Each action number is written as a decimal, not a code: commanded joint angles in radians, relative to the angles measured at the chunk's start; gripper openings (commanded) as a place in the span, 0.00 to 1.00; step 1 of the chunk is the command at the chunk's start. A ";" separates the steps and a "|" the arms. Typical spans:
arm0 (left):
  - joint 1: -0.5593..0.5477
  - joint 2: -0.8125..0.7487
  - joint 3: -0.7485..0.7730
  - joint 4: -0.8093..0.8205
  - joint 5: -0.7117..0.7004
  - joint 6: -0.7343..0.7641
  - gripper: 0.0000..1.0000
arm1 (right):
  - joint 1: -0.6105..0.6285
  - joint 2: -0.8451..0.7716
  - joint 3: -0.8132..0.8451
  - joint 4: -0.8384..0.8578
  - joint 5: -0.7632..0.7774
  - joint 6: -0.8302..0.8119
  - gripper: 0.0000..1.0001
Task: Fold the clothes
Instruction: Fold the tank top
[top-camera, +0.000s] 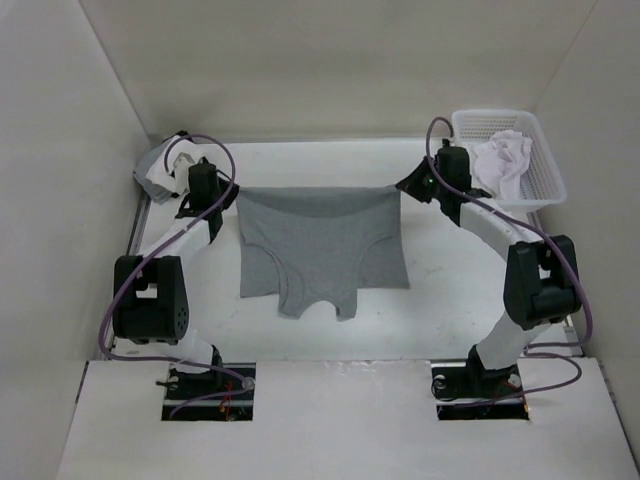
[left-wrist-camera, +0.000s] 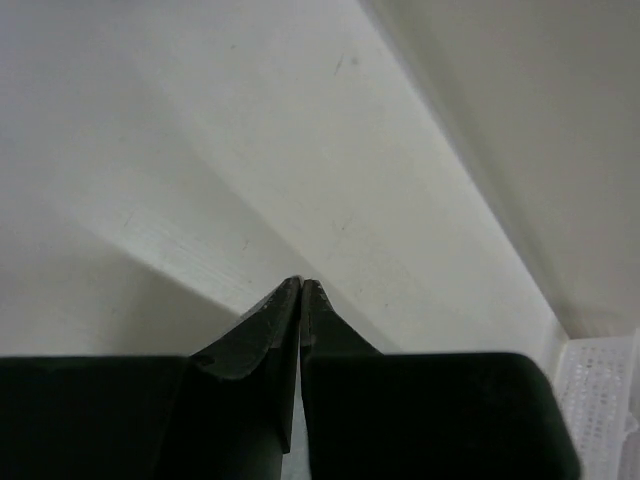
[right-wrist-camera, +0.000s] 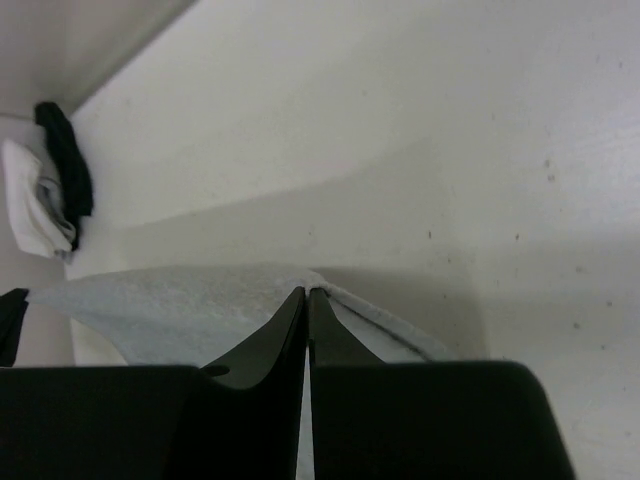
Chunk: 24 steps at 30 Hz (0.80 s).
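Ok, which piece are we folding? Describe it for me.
In the middle of the white table: the grey T-shirt, spread wide. The right gripper pinches its far right corner. The rest is bunched in the far corners: a pile left, white cloth in a basket.

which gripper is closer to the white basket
Right. The right gripper is close beside the white basket, pinching a corner of the grey T-shirt. The left gripper is at the shirt's opposite corner, well away from the basket.

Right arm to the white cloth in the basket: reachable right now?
Probably not yet. The basket sits just beside the right gripper with nothing between, but that gripper is shut on the grey T-shirt and must let go first.
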 joint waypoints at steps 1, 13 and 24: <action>-0.005 -0.038 0.040 0.106 0.004 -0.007 0.00 | -0.038 -0.033 0.051 0.093 -0.063 -0.003 0.06; -0.015 -0.470 -0.425 0.134 0.009 -0.018 0.01 | -0.055 -0.375 -0.453 0.234 -0.035 0.074 0.07; 0.008 -0.848 -0.704 -0.059 0.072 0.025 0.02 | 0.022 -0.609 -0.771 0.227 0.060 0.143 0.05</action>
